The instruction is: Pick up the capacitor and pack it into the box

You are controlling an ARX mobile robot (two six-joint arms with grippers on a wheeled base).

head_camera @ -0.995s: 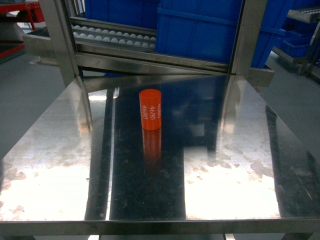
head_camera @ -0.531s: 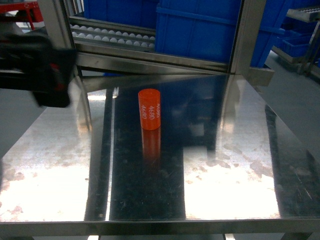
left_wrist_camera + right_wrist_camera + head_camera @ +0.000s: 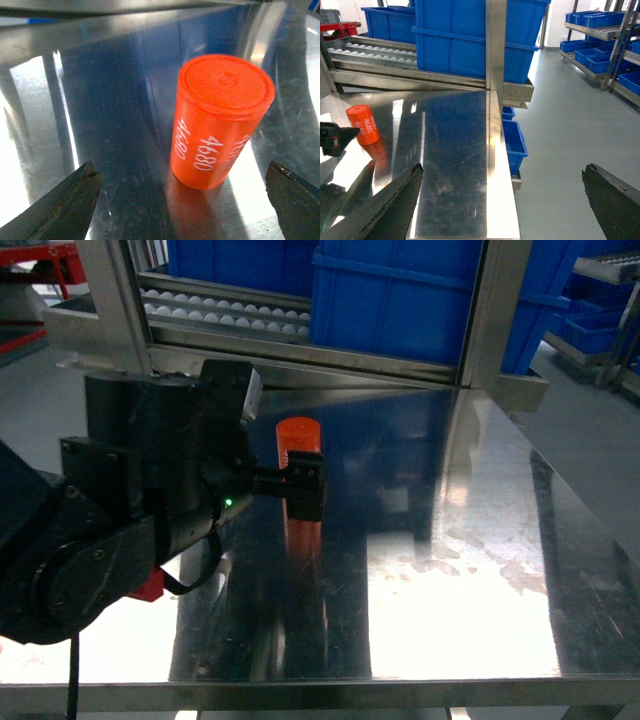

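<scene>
A: Where does it stand?

B: The small orange-red cylindrical capacitor with white print stands upright on the shiny steel table, just ahead of the black left gripper, whose jaws are spread wide on either side.

A: And the risk?

B: One fingertip could nudge it over before the close; it would likely roll on that slick metal.

A: The other arm?

B: The right gripper hangs open beyond the table edge.

A: Count?

B: One capacitor, two grippers. No pink box shows.
</scene>
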